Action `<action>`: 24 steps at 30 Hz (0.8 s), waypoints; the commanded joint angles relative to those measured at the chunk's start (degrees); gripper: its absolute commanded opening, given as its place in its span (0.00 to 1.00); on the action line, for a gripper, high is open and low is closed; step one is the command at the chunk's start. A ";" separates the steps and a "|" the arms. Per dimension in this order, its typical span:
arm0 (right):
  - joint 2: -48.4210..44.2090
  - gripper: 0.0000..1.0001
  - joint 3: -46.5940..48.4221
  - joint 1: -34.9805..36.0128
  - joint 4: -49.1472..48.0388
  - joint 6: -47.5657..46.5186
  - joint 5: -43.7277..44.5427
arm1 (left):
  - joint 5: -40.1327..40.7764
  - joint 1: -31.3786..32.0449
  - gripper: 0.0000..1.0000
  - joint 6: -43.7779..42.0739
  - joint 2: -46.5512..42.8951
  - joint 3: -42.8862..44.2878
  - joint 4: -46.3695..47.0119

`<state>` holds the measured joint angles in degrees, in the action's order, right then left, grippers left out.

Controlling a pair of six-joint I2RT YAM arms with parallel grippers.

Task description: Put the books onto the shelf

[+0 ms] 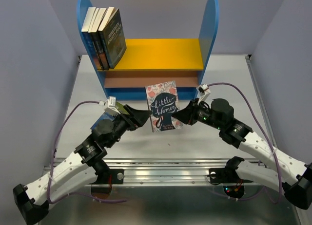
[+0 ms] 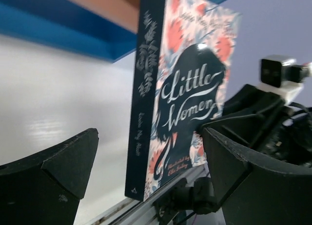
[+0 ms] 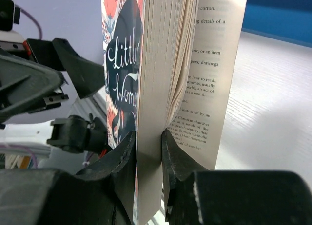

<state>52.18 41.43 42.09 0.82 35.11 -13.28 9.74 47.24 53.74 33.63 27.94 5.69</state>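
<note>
A pale, glossy table [image 1: 224, 137] is filling the middle of the top view and is showing soft, blurred patches of reflected light. Plain lavender-grey walls are closing it in: a back wall [image 1: 156, 15], a left wall [image 1: 29, 64] and a right wall [image 1: 287, 49]. A silvery metal rail [image 1: 165, 172] is running along the table's near edge and is gleaming in places. In both wrist views the same white surface and stretches of the grey wall are showing, blurred.

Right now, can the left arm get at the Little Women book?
Probably yes: the left claw is open facing the book, spine just ahead, nothing between; the right claw grips the opposite page edge.
</note>
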 commanded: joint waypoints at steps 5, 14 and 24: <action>-3.84 0.01 3.40 0.19 -8.90 -0.40 -11.24 | -7.71 0.04 0.99 -8.20 -0.59 0.44 6.87; -2.70 0.01 1.55 0.19 -13.21 1.80 -13.36 | -8.69 0.04 0.41 -6.98 3.03 0.44 12.41; -1.21 0.81 5.67 0.19 2.48 -1.45 4.47 | -4.56 0.04 0.00 -9.60 -1.63 0.35 11.62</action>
<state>51.03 42.15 42.19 0.10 34.87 -18.39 2.02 47.55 47.68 33.58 27.62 14.44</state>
